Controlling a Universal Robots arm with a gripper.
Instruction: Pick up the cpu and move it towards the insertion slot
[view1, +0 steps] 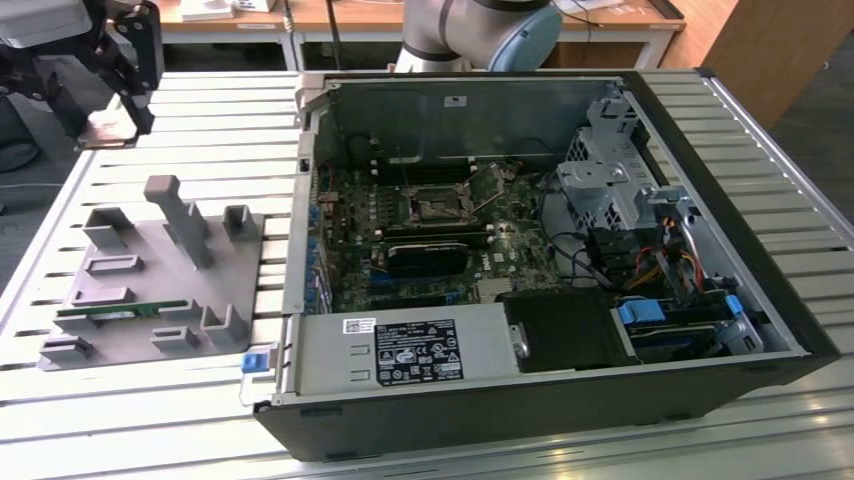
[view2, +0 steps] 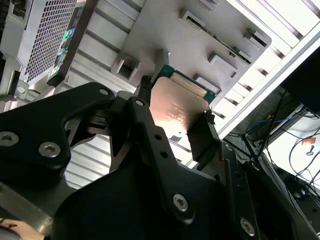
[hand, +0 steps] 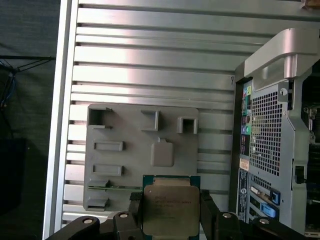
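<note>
My gripper (view1: 104, 122) hangs high over the slatted table at the exterior view's far left, shut on the cpu (view1: 107, 128). In both wrist views the cpu (hand: 169, 210) (view2: 177, 107) is a flat square chip with a silvery top and green rim, clamped by its two opposite edges between the black fingers (hand: 135, 212) of the gripper (hand: 170, 214) (view2: 175, 116). It is held in the air above the grey tray (hand: 130, 150). The insertion slot (view1: 434, 207), a square socket with a metal frame, lies on the motherboard inside the open computer case, well to the exterior view's right of the gripper.
The grey tray (view1: 147, 285) has upright posts and holds a thin green memory stick (view1: 123, 312). The open black case (view1: 747, 250) has tall walls, a drive cage and cables. The arm's base (view1: 481, 35) stands behind the case.
</note>
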